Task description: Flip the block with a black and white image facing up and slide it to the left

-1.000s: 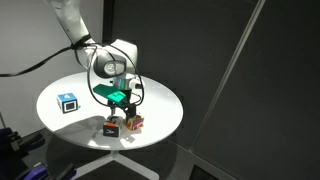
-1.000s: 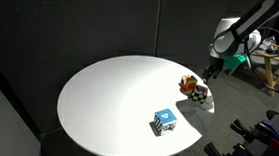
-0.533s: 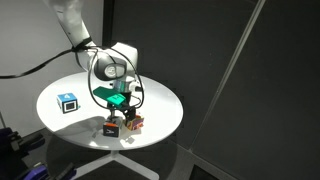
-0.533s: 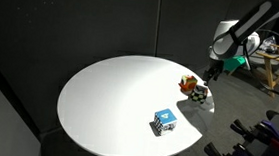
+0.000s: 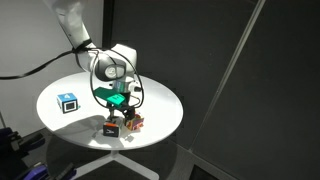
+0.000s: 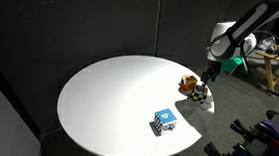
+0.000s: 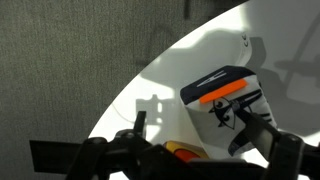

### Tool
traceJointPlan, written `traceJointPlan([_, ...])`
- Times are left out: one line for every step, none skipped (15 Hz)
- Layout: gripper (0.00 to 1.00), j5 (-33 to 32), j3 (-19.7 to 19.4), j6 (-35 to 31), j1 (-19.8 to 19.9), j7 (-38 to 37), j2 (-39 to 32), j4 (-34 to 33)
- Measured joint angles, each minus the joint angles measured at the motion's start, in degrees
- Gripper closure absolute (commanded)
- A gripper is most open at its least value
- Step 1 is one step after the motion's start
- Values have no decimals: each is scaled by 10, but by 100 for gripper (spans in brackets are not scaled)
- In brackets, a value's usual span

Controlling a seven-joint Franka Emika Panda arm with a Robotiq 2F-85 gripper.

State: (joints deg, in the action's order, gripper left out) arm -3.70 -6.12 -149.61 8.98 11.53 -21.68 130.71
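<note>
Hardly anything has shifted in half a second; the gripper sits a touch lower. Farthest from me is a blue-and-white cube. Closer to me the block, dark with black-and-white faces, sits near the rim of the smooth white round table, just beside an orange-yellow cube. The fingers are spread and hold nothing (the wrist view shows this). Dark curtains hang behind.

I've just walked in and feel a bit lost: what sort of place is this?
Probably a robotics lab or test studio, not a home. Dark backdrop panels wall off a round white table, a robot arm hangs over small cubes, and a wooden armchair sits behind.
</note>
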Motion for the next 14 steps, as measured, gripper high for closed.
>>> traceJointPlan([0, 0, 0, 0, -2, 0, -2, -2])
traceJointPlan([0, 0, 0, 0, -5, 0, -5, -4])
traceJointPlan([0, -1, 0, 0, -7, 0, -7, -5])
traceJointPlan([0, -2, 0, 0, -9, 0, -10, -6])
traceJointPlan([0, -3, 0, 0, -10, 0, -12, -7])
traceJointPlan([0, -4, 0, 0, -11, 0, -14, -8])
traceJointPlan([0, -4, 0, 0, -12, 0, -17, -9])
traceJointPlan([0, -5, 0, 0, -13, 0, -19, -10])
traceJointPlan([0, -6, 0, 0, -14, 0, -22, -11])
traceJointPlan([0, -7, 0, 0, -14, -1, -24, -13])
traceJointPlan([0, -8, 0, 0, -14, -1, -27, -14])
traceJointPlan([0, -9, 0, 0, -14, -1, -29, -16])
traceJointPlan([0, -10, 0, 0, -14, -1, -32, -17])
traceJointPlan([0, -11, 0, 0, -14, -1, -34, -18])
